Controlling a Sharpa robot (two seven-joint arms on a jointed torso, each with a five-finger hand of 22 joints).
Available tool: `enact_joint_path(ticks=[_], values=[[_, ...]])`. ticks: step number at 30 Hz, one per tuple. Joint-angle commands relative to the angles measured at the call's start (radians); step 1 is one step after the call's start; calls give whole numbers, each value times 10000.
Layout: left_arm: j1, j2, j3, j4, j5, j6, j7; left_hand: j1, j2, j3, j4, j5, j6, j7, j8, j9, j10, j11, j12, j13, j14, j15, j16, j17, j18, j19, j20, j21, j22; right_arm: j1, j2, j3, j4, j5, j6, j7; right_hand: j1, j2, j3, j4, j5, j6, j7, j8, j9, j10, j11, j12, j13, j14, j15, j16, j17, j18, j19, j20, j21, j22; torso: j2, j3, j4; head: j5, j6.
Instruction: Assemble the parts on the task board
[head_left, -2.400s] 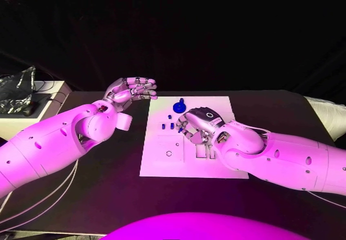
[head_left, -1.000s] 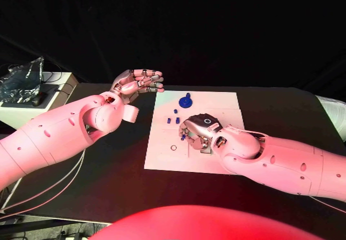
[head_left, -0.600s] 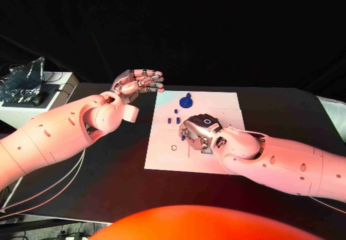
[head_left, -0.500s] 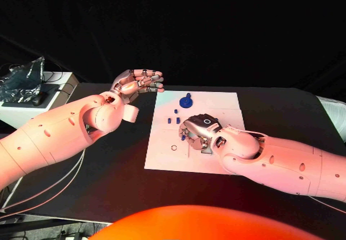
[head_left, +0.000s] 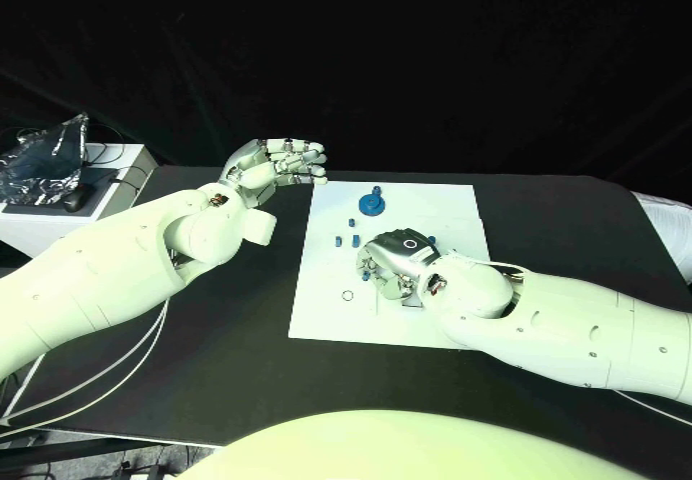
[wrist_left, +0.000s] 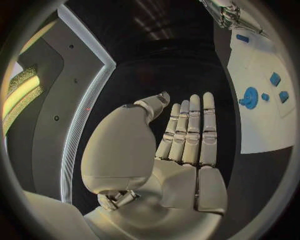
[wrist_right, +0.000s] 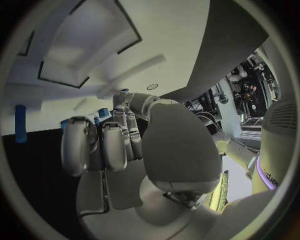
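Observation:
The white task board lies in the middle of the black table. A round blue part stands near its far edge, with small blue parts just nearer. My right hand hovers low over the board's middle with its fingers curled down. Bits of blue show by its fingertips, and I cannot tell whether they are held. A blue peg lies on the board beside that hand. My left hand hovers off the board's far left corner. Its fingers are straight and hold nothing, and the round blue part lies to their right.
A crumpled silver bag sits on a white stand beyond the table's left end. A pale object lies at the table's right edge. A small ring-shaped socket shows on the board's near left part.
My right hand has edged a little nearer to me over the board. My left hand stays raised where it was.

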Motion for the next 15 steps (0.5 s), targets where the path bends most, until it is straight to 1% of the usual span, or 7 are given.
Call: enact_joint_path(ticks=[1, 6, 7, 8, 9, 11, 15], values=[[9, 3, 10, 29, 65, 128, 52, 59, -7, -64, 3, -31, -9, 44, -25, -13, -44, 2, -54, 11, -27, 71, -73, 23, 107, 35, 50, -66, -28, -17, -2, -12, 4, -267, 324, -124, -47, 18, 56, 24, 18, 64, 14, 32, 18, 37, -20, 53, 9, 379, -48, -7, -8, 10, 196, -79, -52, 645, -7, 5, -1, 13, 2], [10, -4, 10, 37, 65, 131, 43, 59, -7, -64, 3, -31, -9, 44, -25, -13, -44, 2, -54, 11, -27, 71, -73, 23, 107, 35, 50, -66, -28, -18, -7, -19, 67, -224, 510, 55, -136, -26, 37, -1, 8, 36, 31, 20, 39, 29, -5, 8, -3, 368, -30, -27, -47, 15, 183, -70, -86, 626, -8, 3, -10, 47, 2], [10, -5, 10, 40, 65, 133, 41, 59, -7, -64, 3, -31, -9, 44, -25, -13, -44, 2, -54, 11, -27, 71, -73, 23, 107, 35, 50, -66, -28, -18, -10, -21, 77, -195, 567, 112, -319, -153, -106, -8, 51, -60, 81, -29, 58, -62, 41, -92, -36, 368, 22, -26, -55, 20, 164, -41, -132, 603, -9, 3, -12, 52, 2], [10, -5, 10, 41, 65, 132, 40, 59, -7, -64, 3, -31, -9, 44, -25, -13, -44, 2, -54, 11, -27, 71, -73, 23, 107, 35, 50, -66, -28, -18, -13, -22, 79, -175, 591, 138, -344, -168, -134, -14, 72, -74, 86, -37, 63, -72, 49, -109, -41, 368, 28, -26, -57, 20, 161, -34, -137, 601, -10, 3, -13, 53, 2], [10, -6, 10, 41, 65, 134, 36, 59, -7, -64, 3, -31, -9, 44, -25, -13, -44, 2, -54, 11, -27, 71, -73, 23, 107, 35, 50, -66, -28, -17, -20, -24, 82, -151, 611, 171, -554, -302, -315, 33, 139, -144, 101, -80, 75, -164, 85, -193, -75, 366, 72, -31, -76, 29, 140, -1, -195, 567, -14, 6, -14, 51, 2], [10, -7, 10, 40, 65, 137, 31, 59, -7, -64, 3, -31, -9, 44, -25, -13, -44, 2, -54, 11, -27, 71, -73, 23, 107, 35, 50, -66, -28, -17, -40, -25, 90, -128, 593, 205, -747, -424, -468, 94, 190, -244, 100, -147, 73, -286, 116, -272, -119, 358, 97, -42, -106, 45, 115, 26, -272, 519, -18, 6, -13, 44, 2], [10, -14, 10, 35, 65, 160, 11, 59, -7, -64, 3, -31, -9, 44, -25, -13, -44, 2, -54, 11, -27, 71, -73, 23, 107, 35, 50, -66, -28, -16, -127, -28, 157, -99, 287, 245, -1122, -764, -843, 251, 205, -757, 16, -505, -7, -946, 221, -317, -322, 279, 176, -186, -363, 130, -18, 104, -695, 240, -17, 9, -11, 44, 2]])
